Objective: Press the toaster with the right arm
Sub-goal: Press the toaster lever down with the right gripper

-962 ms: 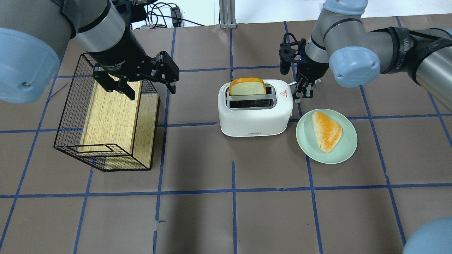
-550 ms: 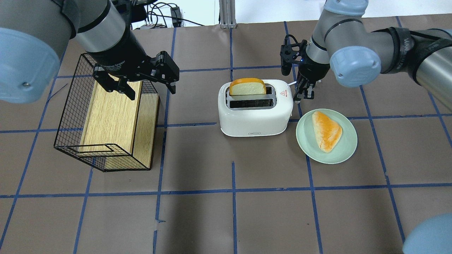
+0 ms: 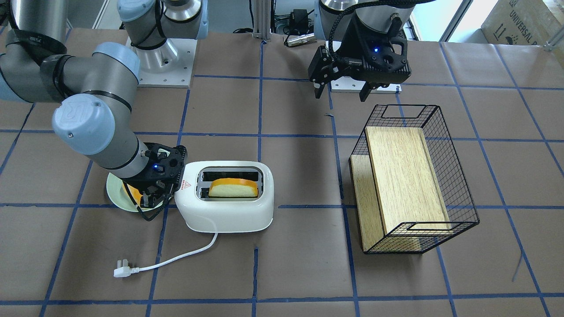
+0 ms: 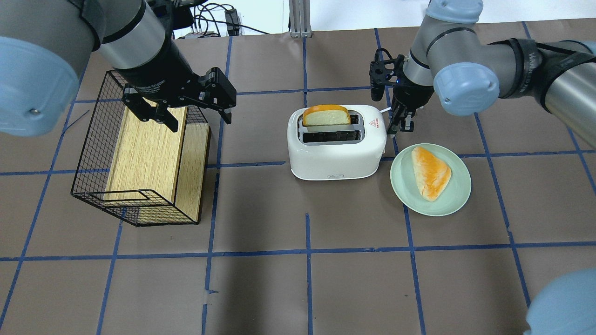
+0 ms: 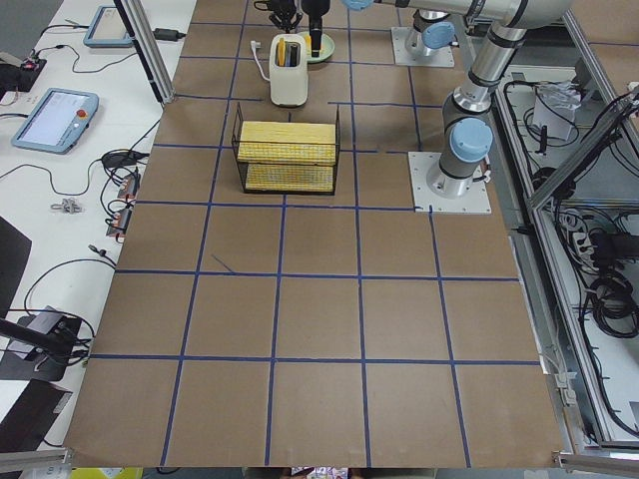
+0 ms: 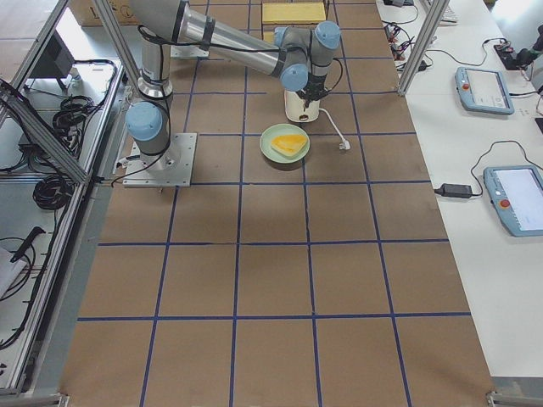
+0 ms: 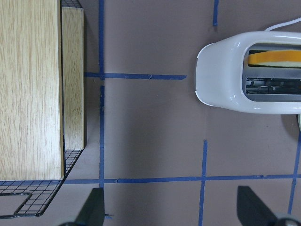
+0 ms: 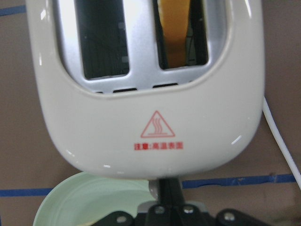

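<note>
The white toaster (image 4: 335,158) stands mid-table, with a red triangle mark on the end nearest my right arm. It also shows in the front view (image 3: 224,215) and the right wrist view (image 8: 150,117). A bread slice (image 4: 326,117) sits low in its far slot. My right gripper (image 4: 399,128) is shut and points down, tight against the toaster's right end, as the front view (image 3: 152,200) and the right wrist view (image 8: 162,183) also show. The lever is hidden under it. My left gripper (image 4: 181,114) is open and empty, hovering over the wire basket's (image 4: 93,139) far end.
A light-green plate (image 4: 405,181) with a bread piece (image 4: 430,172) lies just right of the toaster, under my right wrist. The basket holds two wooden boards (image 4: 144,153). The toaster's white cord and plug (image 3: 122,269) trail across the table on its far side.
My right gripper has moved slightly down along the toaster's end. The bread slice sits a little lower in its slot. The left arm has not moved.
</note>
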{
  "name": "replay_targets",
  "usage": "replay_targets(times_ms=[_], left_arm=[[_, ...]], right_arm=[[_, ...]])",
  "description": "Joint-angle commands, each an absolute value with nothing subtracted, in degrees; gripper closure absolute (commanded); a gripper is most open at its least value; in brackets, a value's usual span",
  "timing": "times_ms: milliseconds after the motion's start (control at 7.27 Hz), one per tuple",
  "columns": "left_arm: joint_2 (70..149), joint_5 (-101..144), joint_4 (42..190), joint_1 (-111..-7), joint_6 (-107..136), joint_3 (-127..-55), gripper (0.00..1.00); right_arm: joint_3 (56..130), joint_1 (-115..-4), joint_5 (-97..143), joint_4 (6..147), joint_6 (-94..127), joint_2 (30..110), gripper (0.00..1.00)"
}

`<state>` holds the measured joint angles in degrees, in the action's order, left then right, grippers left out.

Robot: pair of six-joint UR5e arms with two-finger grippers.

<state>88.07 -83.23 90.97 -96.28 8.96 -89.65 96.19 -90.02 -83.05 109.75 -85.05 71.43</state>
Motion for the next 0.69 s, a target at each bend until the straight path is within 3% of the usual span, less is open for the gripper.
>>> replay_targets(times_ms=[0,550], left_arm=[[88.1,-83.1,91.0,-96.3,9.0,-89.6,0.0],[88.1,-83.2,91.0,-96.2,9.0,-89.6,0.0]], right_arm=[[96.2,-90.0,-82.9,110.0,-84.9,70.6,0.91],[96.2,-89.8,-82.7,110.1,-84.9,69.3,0.91]])
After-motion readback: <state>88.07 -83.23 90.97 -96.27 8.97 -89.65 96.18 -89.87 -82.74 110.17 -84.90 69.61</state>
